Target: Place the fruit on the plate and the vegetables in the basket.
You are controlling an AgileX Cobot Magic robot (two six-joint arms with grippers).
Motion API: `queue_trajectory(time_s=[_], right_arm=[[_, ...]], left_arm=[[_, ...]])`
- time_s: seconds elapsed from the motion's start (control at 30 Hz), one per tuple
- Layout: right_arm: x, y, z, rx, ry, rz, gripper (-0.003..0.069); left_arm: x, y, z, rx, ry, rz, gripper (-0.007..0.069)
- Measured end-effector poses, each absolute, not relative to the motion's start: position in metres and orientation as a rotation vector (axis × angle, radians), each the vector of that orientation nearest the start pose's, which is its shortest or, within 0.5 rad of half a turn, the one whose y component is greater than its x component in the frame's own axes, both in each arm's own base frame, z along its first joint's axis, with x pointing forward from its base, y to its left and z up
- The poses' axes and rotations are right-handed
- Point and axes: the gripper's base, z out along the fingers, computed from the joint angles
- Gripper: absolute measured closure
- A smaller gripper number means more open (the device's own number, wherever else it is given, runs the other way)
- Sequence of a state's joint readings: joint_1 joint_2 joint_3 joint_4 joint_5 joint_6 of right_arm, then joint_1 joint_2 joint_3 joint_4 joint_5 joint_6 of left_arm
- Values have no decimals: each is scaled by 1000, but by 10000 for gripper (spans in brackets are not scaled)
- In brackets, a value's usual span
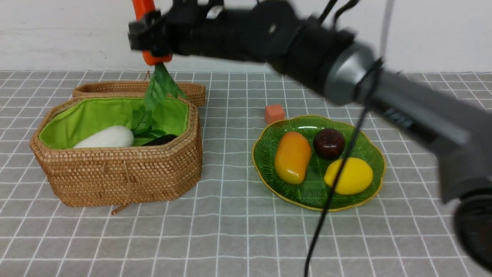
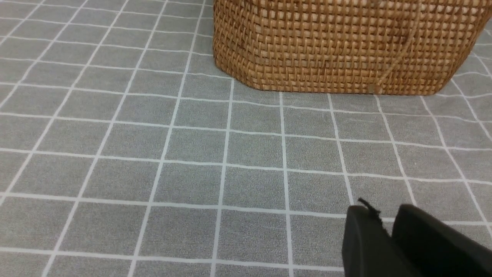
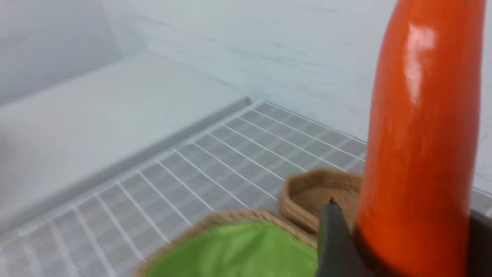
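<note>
My right gripper (image 1: 148,36) is part open around the orange carrot (image 1: 143,11) and holds it upright, leaves down, above the back of the wicker basket (image 1: 119,177). The carrot (image 3: 419,146) fills the right side of the right wrist view, above the basket's green lining (image 3: 238,252). The white radish (image 1: 105,137) and the dark eggplant (image 1: 161,140) lie in the basket. The mango (image 1: 292,157), the maroon fruit (image 1: 328,143) and the lemon (image 1: 349,176) lie on the green plate (image 1: 269,140). My left gripper (image 2: 386,219) is slightly open and empty, low over the cloth in front of the basket (image 2: 346,42).
A small orange-pink cube (image 1: 274,113) sits on the cloth just behind the plate. The basket's wicker lid (image 1: 134,88) lies open behind it. A black cable (image 1: 334,184) hangs from my right arm across the plate. A white wall bounds the table at the back.
</note>
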State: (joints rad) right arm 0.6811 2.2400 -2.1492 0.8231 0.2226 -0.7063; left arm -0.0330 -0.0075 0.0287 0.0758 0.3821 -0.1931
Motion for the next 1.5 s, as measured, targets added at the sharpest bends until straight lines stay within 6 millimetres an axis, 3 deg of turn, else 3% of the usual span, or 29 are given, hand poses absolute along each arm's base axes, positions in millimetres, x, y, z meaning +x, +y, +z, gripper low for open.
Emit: queue_trajectory(time_s=[0.1, 0.23, 0.37, 0.43, 0.53, 0.57, 0.6, 0.67, 0.73, 0.77, 0.93, 1.03, 1.2, 1.37, 1.5], right_arm=[[421, 364, 296, -704, 1677, 645, 170], [421, 367, 285, -764, 1686, 625, 10], [412, 367, 293, -846, 1704, 668, -10], [398, 366, 303, -983, 1726, 713, 25], [364, 349, 336, -1284, 1757, 721, 201], [360, 346, 340, -1308, 1767, 720, 215], [352, 331, 357, -1335, 1806, 699, 306], [347, 299, 384, -1264, 1934, 632, 527], [345, 278, 400, -1180, 1997, 588, 596], [342, 251, 421, -1058, 2069, 524, 652], [308, 187, 475, -793, 2185, 358, 676], [280, 167, 499, -691, 2167, 352, 676], [235, 141, 505, -661, 2181, 356, 676], [207, 125, 467, -680, 2316, 324, 675], [198, 119, 436, -696, 2417, 299, 673]], left_arm=[[53, 1, 170, -104, 1884, -80, 511], [53, 1, 170, -104, 1884, -80, 508], [53, 1, 170, -104, 1884, -80, 503], [53, 1, 170, -104, 1884, -80, 501], [53, 1, 170, -104, 1884, -80, 498], [53, 1, 170, -104, 1884, -80, 498], [53, 1, 170, -104, 1884, -80, 496], [53, 1, 170, -104, 1884, -80, 494], [53, 1, 170, -104, 1884, -80, 493], [53, 1, 170, -104, 1884, -80, 491], [53, 1, 170, -104, 1884, -80, 487], [53, 1, 170, -104, 1884, -80, 483], [53, 1, 170, -104, 1884, -80, 479], [53, 1, 170, -104, 1884, -80, 473], [53, 1, 170, -104, 1884, -80, 468]])
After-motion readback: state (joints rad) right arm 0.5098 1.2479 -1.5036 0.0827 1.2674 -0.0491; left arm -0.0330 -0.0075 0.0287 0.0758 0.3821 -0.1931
